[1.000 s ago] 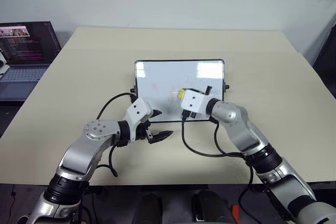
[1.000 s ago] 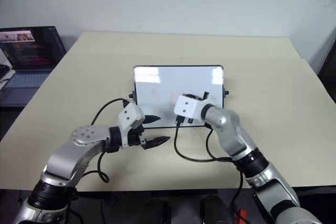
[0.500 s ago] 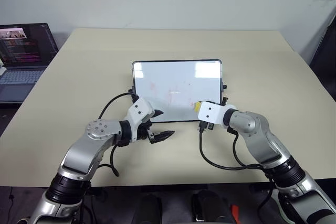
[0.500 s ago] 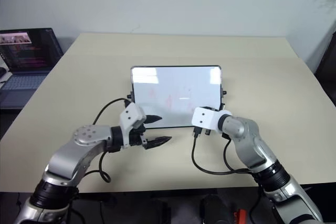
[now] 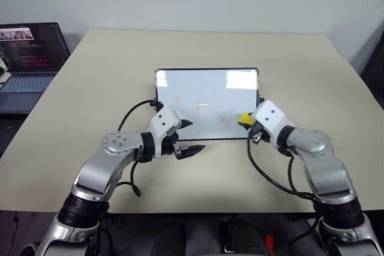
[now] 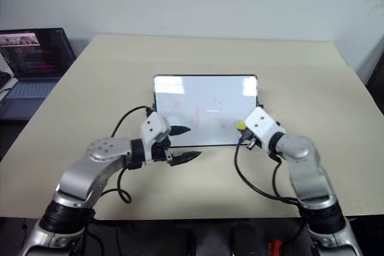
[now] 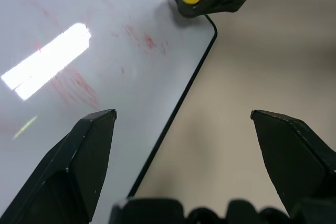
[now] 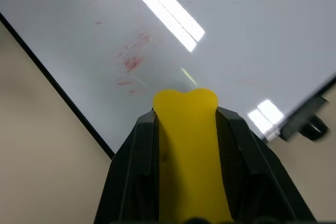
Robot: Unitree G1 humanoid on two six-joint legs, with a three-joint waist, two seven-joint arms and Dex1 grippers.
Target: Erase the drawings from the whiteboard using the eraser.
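The left gripper (image 5: 187, 137) hangs at the board's (image 5: 207, 74) near edge, towards its left end, with its two black fingers (image 5: 193, 149) spread wide apart and nothing between them. One finger reaches in over the white surface; the other lies out over the table (image 5: 300, 64) just short of the frame. In the left wrist view the board's black near edge runs up between the two fingers.

The right gripper (image 5: 247, 122) is at the board's near right corner, its fingers clamped on the eraser (image 5: 245, 117). The yellow end of the eraser sticks out past the fingertips and sits at the surface just inside that corner; whether it presses on the board I cannot tell. The right wrist view shows the yellow block squeezed between the two dark fingers.

The drawings (image 8: 131, 62) are faint red smudges and thin strokes on the board, spread across its middle and towards the right corner, close to the eraser.

The board lies flat on the table, near its middle, long sides across the robot's front, with small black knobs (image 5: 261, 100) on its short sides.

Far off to the board's left, beyond the table edge, stands a laptop (image 5: 27, 58) with a lit screen.
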